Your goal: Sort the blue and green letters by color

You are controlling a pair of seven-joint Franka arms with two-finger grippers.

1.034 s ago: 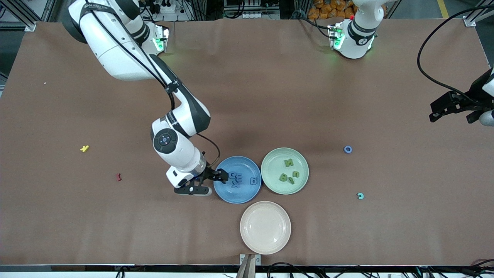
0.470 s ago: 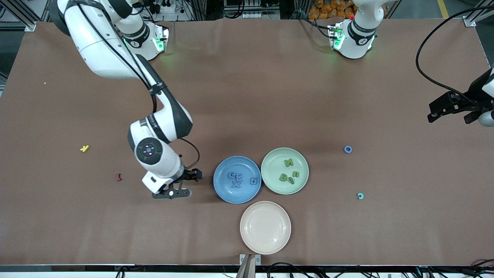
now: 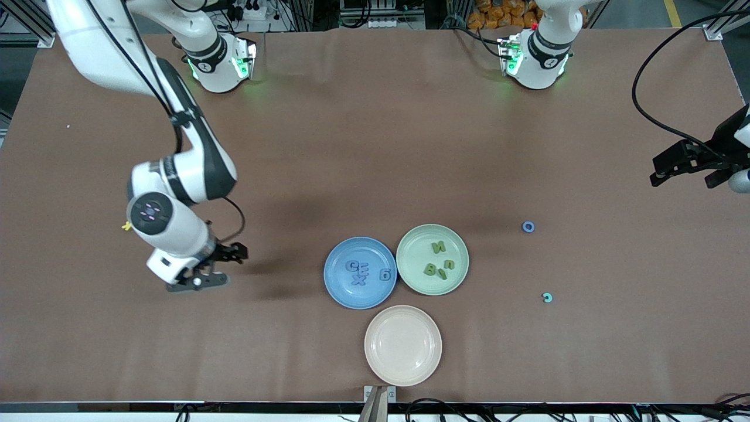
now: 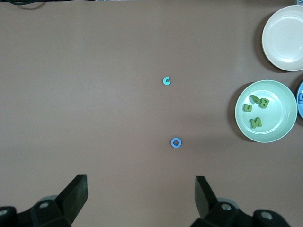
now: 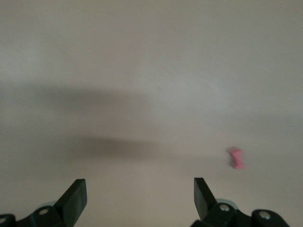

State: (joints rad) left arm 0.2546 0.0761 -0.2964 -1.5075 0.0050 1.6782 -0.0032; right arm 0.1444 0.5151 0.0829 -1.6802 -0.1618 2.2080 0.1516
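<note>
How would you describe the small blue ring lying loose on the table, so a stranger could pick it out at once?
Start at the green plate and move toward the left arm's end of the table. Two small pieces lie loose on the bare brown surface there. The blue ring is the closed circle farther from the front camera; its neighbour, the teal C, is open-sided.

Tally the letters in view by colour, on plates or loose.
Blue letters: 5
Green letters: 4
Teal letter: 1
Yellow letter: 1
Red piece: 1
Total: 12
</note>
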